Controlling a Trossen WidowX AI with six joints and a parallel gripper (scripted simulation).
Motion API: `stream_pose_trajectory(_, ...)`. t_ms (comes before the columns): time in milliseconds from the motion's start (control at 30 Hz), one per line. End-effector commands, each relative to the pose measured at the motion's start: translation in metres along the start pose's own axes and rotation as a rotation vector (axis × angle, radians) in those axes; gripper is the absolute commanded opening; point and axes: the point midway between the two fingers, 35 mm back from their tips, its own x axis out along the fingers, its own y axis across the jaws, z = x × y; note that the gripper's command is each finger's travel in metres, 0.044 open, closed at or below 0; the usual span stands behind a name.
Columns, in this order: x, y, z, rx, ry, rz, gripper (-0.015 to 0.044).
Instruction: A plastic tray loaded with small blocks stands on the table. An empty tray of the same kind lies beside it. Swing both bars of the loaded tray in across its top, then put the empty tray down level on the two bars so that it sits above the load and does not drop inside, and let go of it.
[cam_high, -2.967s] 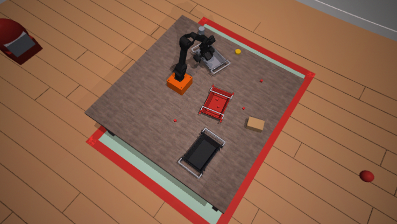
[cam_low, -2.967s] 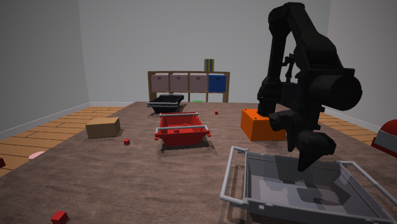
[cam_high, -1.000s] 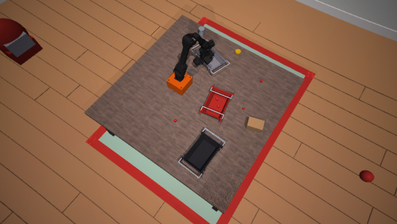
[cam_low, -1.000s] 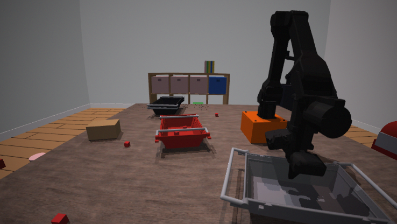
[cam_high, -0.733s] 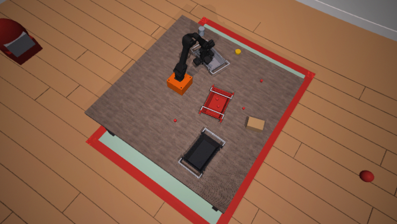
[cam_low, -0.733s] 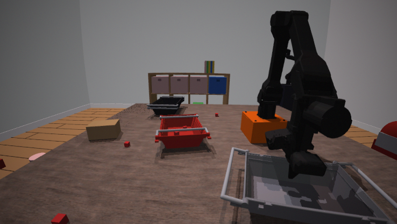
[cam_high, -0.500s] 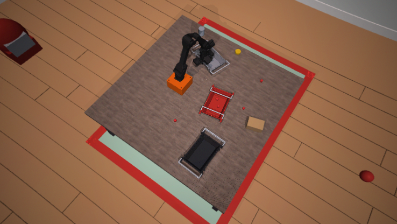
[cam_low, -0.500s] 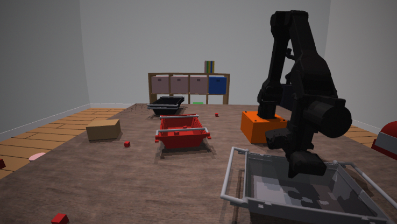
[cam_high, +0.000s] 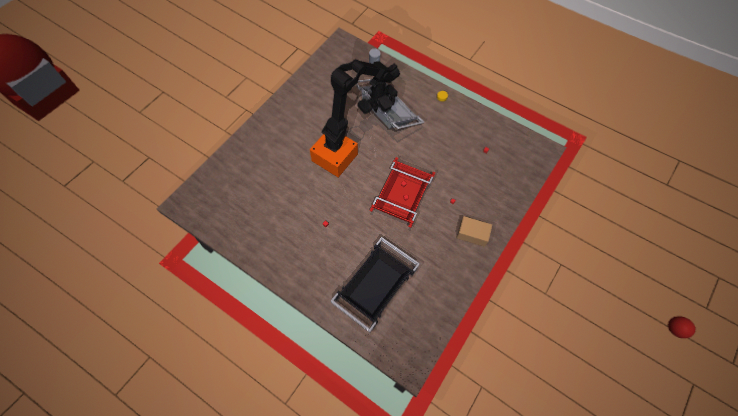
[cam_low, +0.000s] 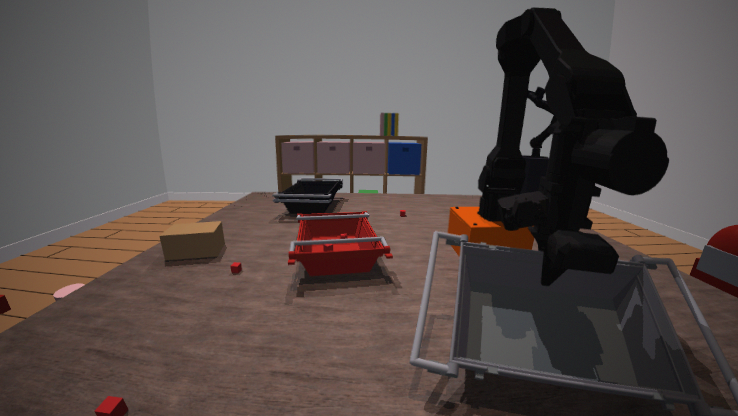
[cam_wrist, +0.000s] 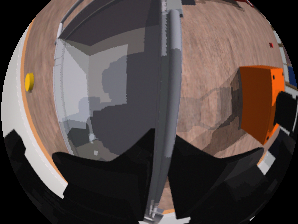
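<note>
The red tray (cam_high: 396, 193) (cam_low: 338, 264) stands level with small red blocks (cam_high: 405, 196) (cam_low: 328, 248) in it. Its far bar (cam_high: 395, 207) (cam_low: 333, 216) and near bar (cam_high: 412, 172) (cam_low: 336, 241), as the exterior camera sees them, lie in across its top. The empty grey tray (cam_high: 405, 109) (cam_low: 558, 380) (cam_wrist: 164, 90) is tilted, its long side nearer the robot base raised. Its end bars stick outward. My gripper (cam_high: 376, 106) (cam_low: 543, 248) (cam_wrist: 158, 132) is shut on that raised long rim. The fingers hide part of the rim.
A black tray (cam_high: 374, 284) (cam_low: 310, 207) with bars out stands beyond the red tray. A tan block (cam_high: 475, 230) (cam_low: 191, 241), several loose red cubes, a yellow disc (cam_high: 442, 96) (cam_wrist: 29, 82), a grey cylinder (cam_high: 374, 55) and my orange base (cam_high: 333, 155) (cam_wrist: 260, 100) are around.
</note>
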Motion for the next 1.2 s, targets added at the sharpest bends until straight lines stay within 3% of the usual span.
stream_pose_trajectory(0,-0.013,0.007,-0.001,0.002,0.007,0.038,0.0000)
stream_pose_trajectory(600,-0.016,0.009,-0.002,0.002,0.007,0.038,0.0000)
stream_pose_trajectory(1167,-0.081,0.042,-0.006,0.002,0.007,0.041,0.0000)
